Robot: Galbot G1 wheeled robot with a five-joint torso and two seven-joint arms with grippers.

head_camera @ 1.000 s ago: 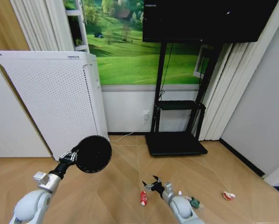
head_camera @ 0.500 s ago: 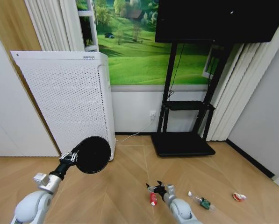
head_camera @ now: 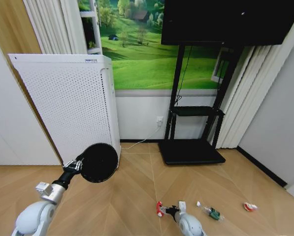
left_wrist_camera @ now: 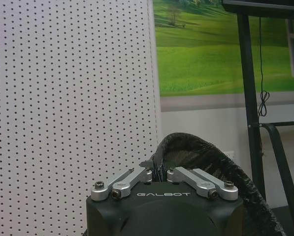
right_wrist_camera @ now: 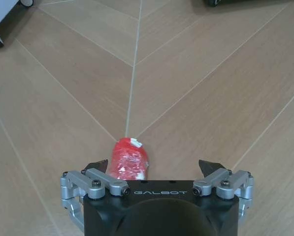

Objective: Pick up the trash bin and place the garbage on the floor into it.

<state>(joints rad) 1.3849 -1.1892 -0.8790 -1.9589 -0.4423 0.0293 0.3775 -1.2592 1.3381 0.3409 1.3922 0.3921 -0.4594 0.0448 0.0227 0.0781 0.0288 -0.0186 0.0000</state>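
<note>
Right gripper (right_wrist_camera: 154,167) has dropped lower than a moment ago, jaws wide around the red can (right_wrist_camera: 128,160) on the floor (right_wrist_camera: 196,88); left gripper (left_wrist_camera: 158,173) still clamps the trash bin (head_camera: 99,162) rim aloft.

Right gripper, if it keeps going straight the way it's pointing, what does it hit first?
Most likely the red can-like item, lying on the floor just ahead of the open right gripper, toward its left finger; depth is uncertain.

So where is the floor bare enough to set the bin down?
Bare floor lies between the white appliance and the red can. It is crowded to the right: can, right gripper, bottle and scrap lie in a row.
</note>
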